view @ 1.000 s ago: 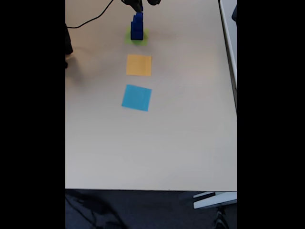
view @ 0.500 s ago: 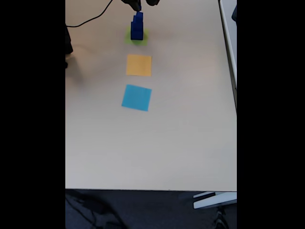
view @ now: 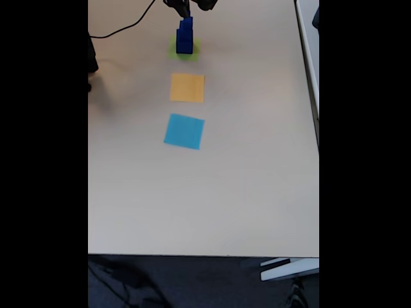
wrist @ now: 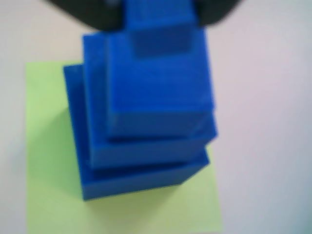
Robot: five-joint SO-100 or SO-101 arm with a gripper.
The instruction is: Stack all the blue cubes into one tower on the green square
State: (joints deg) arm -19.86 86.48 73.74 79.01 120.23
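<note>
Tower [wrist: 146, 117] of blue cubes stands on the green square [wrist: 48, 195], three tiers visible in the wrist view below a small cube held in the gripper, widest at the bottom, narrowing upward. Layers are a bit twisted against each other, corners not aligned, but each rests on the one below.

In the fixed view the tower [view: 184, 37] sits at the far end of the surface [view: 257, 179], on the green square [view: 194, 49], with the orange square [view: 187, 87] and light-blue square [view: 183, 131] in a row nearer the camera. No loose cubes on the surface.

Key relation: the top cube [wrist: 158, 31] is held in the gripper [view: 191, 5]. In the wrist view dark gripper parts flank it on both sides at the top edge. The gripper is still clamped on it and has not let go. In the fixed view the gripper hangs right above the tower top, very close.

Judgement: stacking is not finished yet; what remains is to set the held cube on the tower, release it and make a clean exit. Since the cube sits between the jaws, the exit should be straight up along the tower's vertical axis. Any sideways drift would nudge the small top cube, and the twisted tiers leave little margin.
</note>
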